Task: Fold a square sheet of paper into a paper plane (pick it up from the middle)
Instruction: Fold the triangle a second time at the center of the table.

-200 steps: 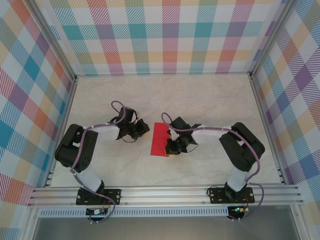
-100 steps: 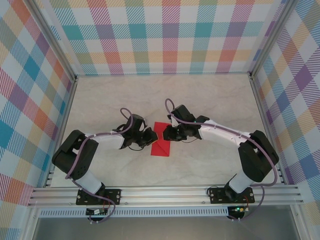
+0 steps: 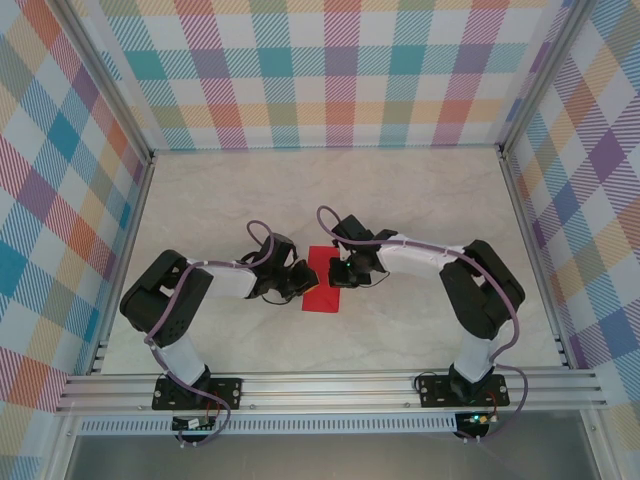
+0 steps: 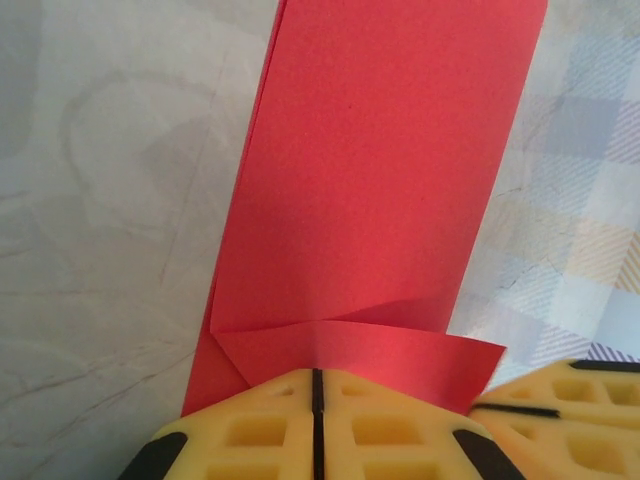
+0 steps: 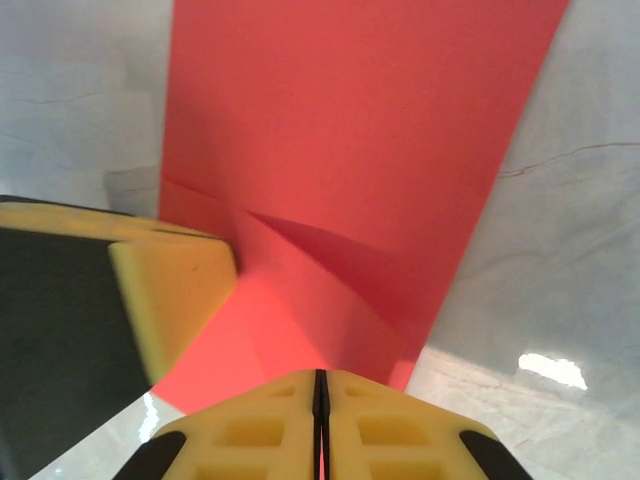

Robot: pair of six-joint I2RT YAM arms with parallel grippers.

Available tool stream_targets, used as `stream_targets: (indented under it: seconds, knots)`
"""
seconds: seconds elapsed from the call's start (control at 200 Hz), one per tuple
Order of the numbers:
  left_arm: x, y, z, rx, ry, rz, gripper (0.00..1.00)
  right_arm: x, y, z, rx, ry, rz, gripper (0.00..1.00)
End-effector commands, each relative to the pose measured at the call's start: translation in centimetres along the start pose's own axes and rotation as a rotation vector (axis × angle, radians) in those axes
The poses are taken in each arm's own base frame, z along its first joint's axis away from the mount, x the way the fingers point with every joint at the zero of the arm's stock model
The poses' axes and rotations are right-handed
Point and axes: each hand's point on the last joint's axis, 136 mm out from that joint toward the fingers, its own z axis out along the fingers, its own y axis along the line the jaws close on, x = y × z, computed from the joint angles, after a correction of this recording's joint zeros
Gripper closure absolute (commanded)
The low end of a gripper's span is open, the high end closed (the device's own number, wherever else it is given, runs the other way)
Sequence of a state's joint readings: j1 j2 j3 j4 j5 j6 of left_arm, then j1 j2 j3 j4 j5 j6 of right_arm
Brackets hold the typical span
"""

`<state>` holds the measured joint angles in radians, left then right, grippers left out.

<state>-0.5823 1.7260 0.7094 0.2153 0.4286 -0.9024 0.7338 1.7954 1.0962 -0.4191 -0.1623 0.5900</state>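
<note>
The square sheet of paper point(image 3: 321, 297), bright red and folded into a narrow strip, lies flat on the table between the two arms. My left gripper point(image 3: 303, 279) meets its left edge and my right gripper point(image 3: 338, 272) its right edge, both about halfway along. In the left wrist view the strip point(image 4: 380, 180) runs away from my left gripper point(image 4: 316, 372), which is shut on a raised creased flap. In the right wrist view my right gripper point(image 5: 320, 375) is shut on the lifted near edge of the paper point(image 5: 360, 130), with red showing between its pads.
The pale marble tabletop point(image 3: 420, 200) is bordered by metal rails and checked walls. The two grippers sit almost touching: the right gripper's finger point(image 4: 560, 400) shows in the left wrist view, and the left gripper's finger point(image 5: 170, 290) in the right wrist view.
The left gripper has moved right, from clear of the paper onto its left edge. The right gripper has shifted up to the middle of the right edge. The paper looks about as wide as before.
</note>
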Motion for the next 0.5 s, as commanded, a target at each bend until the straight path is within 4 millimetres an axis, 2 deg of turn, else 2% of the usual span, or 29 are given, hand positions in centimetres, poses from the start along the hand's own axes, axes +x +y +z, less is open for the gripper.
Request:
stream_targets:
  seconds: [0.0,0.175,0.28,0.415,0.495]
  knots:
    - [0.2,0.1,0.7,-0.022,0.010,-0.006,0.90,-0.3,-0.9,0.5,0.052,0.009,0.008,0.90]
    - [0.2,0.4,0.8,-0.040,0.016,-0.006,0.90,-0.2,-1.9,1.4,0.095,0.033,0.030,0.91]
    - [0.2,0.7,0.8,-0.060,0.017,-0.011,0.90,-0.3,-1.9,1.3,0.095,0.038,0.032,0.92]
    - [0.3,1.3,0.8,-0.096,0.019,-0.022,0.90,-0.7,0.4,0.0,-0.017,0.004,-0.011,0.92]
    - [0.3,1.8,0.8,-0.123,0.018,-0.031,0.91,-0.1,1.8,-0.5,-0.102,0.017,-0.035,0.92]
